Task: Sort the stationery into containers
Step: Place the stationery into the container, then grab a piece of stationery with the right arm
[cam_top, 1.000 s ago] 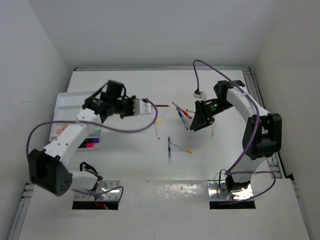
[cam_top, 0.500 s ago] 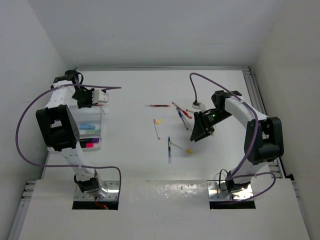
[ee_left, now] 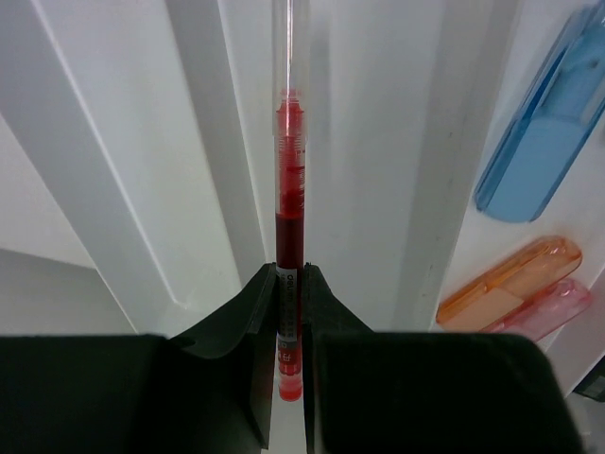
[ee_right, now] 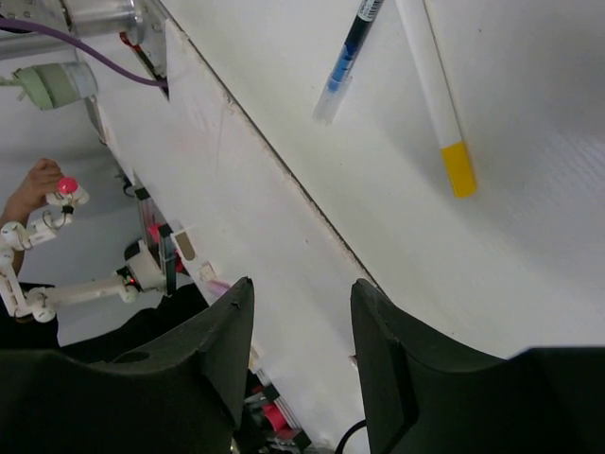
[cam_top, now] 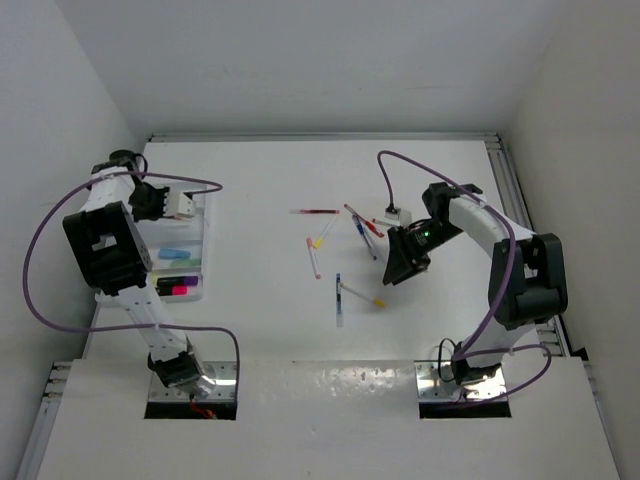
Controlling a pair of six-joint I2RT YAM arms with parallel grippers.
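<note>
At the far left of the white desk (cam_top: 260,330), the left arm folds back over a shallow white tray (cam_top: 203,262) divided into long compartments. Its left end effector (cam_top: 185,205) is closed tightly on the lower end of a clear pen with red ink (ee_left: 289,189), which points away from the wrist camera along one of the tray's dividers (ee_left: 203,142); whether the pen touches the tray cannot be told. In a neighbouring compartment lie a blue highlighter (ee_left: 544,142), an orange highlighter (ee_left: 506,284) and a pink highlighter (ee_left: 558,307), the last two side by side. Toward the middle of the desk, loose thin pens are scattered: a dark red pen (cam_top: 315,212), a pink-capped pen (cam_top: 313,258), a blue pen (cam_top: 338,298) and a white pen with a yellow cap (cam_top: 362,295). Just right of these, the right end effector (cam_top: 400,262) hangs low above the desk with its fingers parted and nothing between them; its wrist camera shows the blue pen (ee_right: 348,52) and the yellow-capped pen (ee_right: 437,95) lying just ahead of the fingers (ee_right: 217,350).
</note>
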